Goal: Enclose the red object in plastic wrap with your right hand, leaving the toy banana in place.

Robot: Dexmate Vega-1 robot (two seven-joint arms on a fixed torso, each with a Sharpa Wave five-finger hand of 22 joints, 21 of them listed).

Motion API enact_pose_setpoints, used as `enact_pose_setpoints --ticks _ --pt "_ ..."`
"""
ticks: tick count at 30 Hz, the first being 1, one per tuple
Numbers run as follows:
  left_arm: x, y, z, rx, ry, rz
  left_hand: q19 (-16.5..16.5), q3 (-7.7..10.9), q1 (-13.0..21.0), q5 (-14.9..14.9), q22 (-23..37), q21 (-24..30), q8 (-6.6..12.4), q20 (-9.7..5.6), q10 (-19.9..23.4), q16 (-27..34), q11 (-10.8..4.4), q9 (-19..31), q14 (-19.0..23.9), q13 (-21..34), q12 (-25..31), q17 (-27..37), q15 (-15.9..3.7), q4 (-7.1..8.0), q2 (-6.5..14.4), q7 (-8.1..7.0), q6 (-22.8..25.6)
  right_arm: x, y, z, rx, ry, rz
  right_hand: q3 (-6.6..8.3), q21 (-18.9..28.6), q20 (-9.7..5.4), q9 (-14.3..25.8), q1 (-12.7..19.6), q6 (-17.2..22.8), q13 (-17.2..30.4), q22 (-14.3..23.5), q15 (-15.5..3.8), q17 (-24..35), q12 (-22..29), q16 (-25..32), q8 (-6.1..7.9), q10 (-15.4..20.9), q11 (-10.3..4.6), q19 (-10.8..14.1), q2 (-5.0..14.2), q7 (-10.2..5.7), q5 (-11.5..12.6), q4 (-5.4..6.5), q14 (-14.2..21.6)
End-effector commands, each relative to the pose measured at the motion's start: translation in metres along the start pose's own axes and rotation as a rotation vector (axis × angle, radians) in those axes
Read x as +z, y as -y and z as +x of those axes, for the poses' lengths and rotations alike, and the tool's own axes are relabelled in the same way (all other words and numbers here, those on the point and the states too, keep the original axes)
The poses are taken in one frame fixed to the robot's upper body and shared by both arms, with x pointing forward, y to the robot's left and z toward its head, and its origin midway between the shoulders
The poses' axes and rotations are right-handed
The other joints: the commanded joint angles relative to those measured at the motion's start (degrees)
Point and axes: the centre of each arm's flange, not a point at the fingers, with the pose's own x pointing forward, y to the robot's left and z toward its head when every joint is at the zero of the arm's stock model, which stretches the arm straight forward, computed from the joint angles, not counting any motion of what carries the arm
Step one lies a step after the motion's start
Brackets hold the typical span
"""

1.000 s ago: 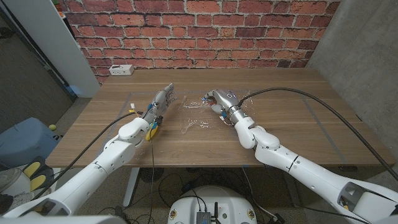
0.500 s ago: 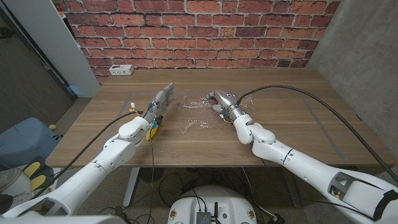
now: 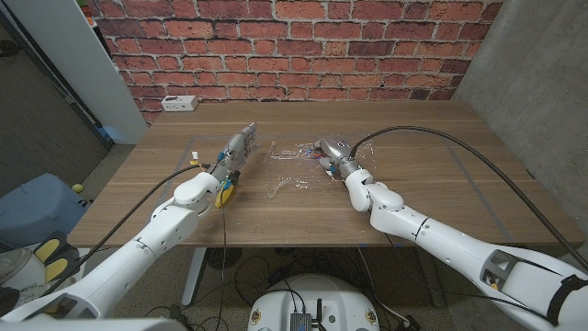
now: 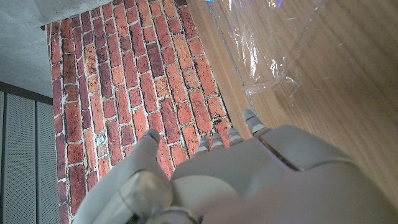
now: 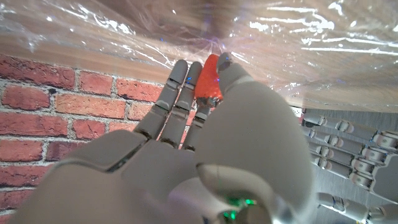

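- Your right hand (image 3: 331, 153) lies on the plastic wrap (image 3: 292, 175), near the middle of the bench (image 3: 432, 175) and a little toward its far edge.
- In the right wrist view, the red object (image 5: 208, 82) sits pinched between the thumb and the fingers (image 5: 177, 87) of your right hand, so that hand is holding it, with crinkled wrap just beyond the fingertips.
- In the head view only a small patch of red (image 3: 323, 162) shows beside the right hand, on the wrap; whether the object touches the film or is lifted just off it cannot be told.
- Your left hand (image 3: 235, 153) stretches toward the wrap's left edge, fingers extended and close together. It appears to grip nothing; the fingertips do not touch the film.
- The left wrist view shows the palm side of the left hand (image 4: 249, 180), with the loose edge of the wrap (image 4: 280, 56) lying on the wood just past its fingers.
- The toy banana (image 3: 223, 194) shows as a yellow shape at the left wrist, toward the bench's left side, off the wrap.
- Judged from this, you are at the placing step: the red object is at the wrap but not yet enclosed.
- The next move likely calls for settling the object on the film, releasing it, then taking a free edge of wrap with the right hand and folding it over.
- Keep the left arm quiet, so the banana beside it stays where it is.
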Motion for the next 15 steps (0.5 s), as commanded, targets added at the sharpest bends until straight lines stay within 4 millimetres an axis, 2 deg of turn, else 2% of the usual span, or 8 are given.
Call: enact_pose_setpoints --ticks 1,5,6,8,12,15 --pt "0.002 0.003 -0.001 -0.009 -0.002 0.008 -3.7 0.17 -0.5 0.4 0.3 0.0 0.21 0.17 -2.6 -0.2 0.26 0.3 -2.7 0.2 0.0 0.1 -0.07 -0.34 0.2 -0.17 -0.3 -0.015 -0.010 -0.008 0.134 -0.122 -0.002 -1.24 0.2 1.49 -0.1 -4.3 -2.6 -0.2 -1.3 -7.51 -1.1 -0.9 -2.1 -0.72 -2.4 0.24 -1.2 -2.19 -0.52 0.1 1.25 -2.1" --pt "0.003 0.005 -0.001 -0.011 -0.002 0.009 -3.7 0.18 -0.5 0.4 0.3 -0.1 0.22 0.18 -2.7 -0.2 0.28 0.3 -2.7 0.2 0.0 0.1 -0.06 -0.35 0.2 -0.12 -0.3 -0.017 -0.009 -0.012 0.150 -0.147 0.009 -3.11 -0.4 3.33 -0.5 -9.5 -6.8 -0.7 -2.3 -5.97 -1.9 -1.4 -3.9 -1.25 -5.4 0.46 -3.2 -3.60 -0.42 0.7 3.04 -4.5" --pt "0.003 0.005 -0.001 -0.013 -0.002 0.011 -3.7 0.18 -0.5 0.4 0.3 -0.1 0.22 0.18 -2.7 -0.2 0.29 0.3 -2.7 0.2 0.0 0.1 -0.06 -0.35 0.2 -0.16 -0.3 -0.018 -0.009 -0.013 0.153 -0.154 0.008 -3.48 -0.7 4.01 -0.6 -10.5 -8.3 -0.8 -2.5 -5.50 -2.1 -1.8 -4.4 -1.36 -7.6 0.62 -3.9 -4.02 -0.67 0.9 3.27 -5.2" --pt "0.003 0.006 -0.001 -0.014 -0.002 0.010 -3.7 0.19 -0.5 0.4 0.3 -0.1 0.21 0.19 -2.7 -0.1 0.33 0.3 -2.7 0.2 0.0 0.1 -0.07 -0.35 0.2 -0.15 -0.3 -0.020 -0.008 -0.014 0.162 -0.165 0.022 -4.09 -1.0 4.69 -0.7 -12.2 -11.1 -1.0 -2.7 -5.20 -2.3 -1.9 -4.9 -1.63 -9.4 0.43 -4.5 -4.63 -1.04 1.3 3.68 -6.0" --pt "0.003 0.008 -0.002 -0.018 -0.002 0.012 -3.7 0.20 -0.5 0.4 0.3 -0.2 0.18 0.22 -2.7 -0.2 0.29 0.3 -2.7 0.2 0.0 0.1 -0.02 -0.36 0.2 -0.14 -0.4 -0.022 -0.006 -0.018 0.162 -0.182 0.045 -5.85 -2.1 6.01 -1.0 -16.8 -18.6 -1.5 -2.9 -3.21 -2.3 -2.0 -6.5 -1.73 -15.3 0.96 -6.5 -5.67 -1.00 1.9 5.05 -9.4" --pt "0.004 0.009 -0.002 -0.020 -0.004 0.014 -3.7 0.21 -0.5 0.4 0.3 -0.2 0.17 0.21 -2.8 -0.2 0.37 0.3 -2.8 0.2 0.0 0.1 -0.04 -0.37 0.2 -0.15 -0.4 -0.024 -0.004 -0.022 0.153 -0.186 0.070 -6.89 -3.0 7.00 -1.1 -19.2 -23.2 -1.8 -2.9 -2.28 -2.5 -2.0 -7.7 -1.85 -18.3 1.46 -7.9 -6.28 -0.53 2.3 5.70 -12.3"
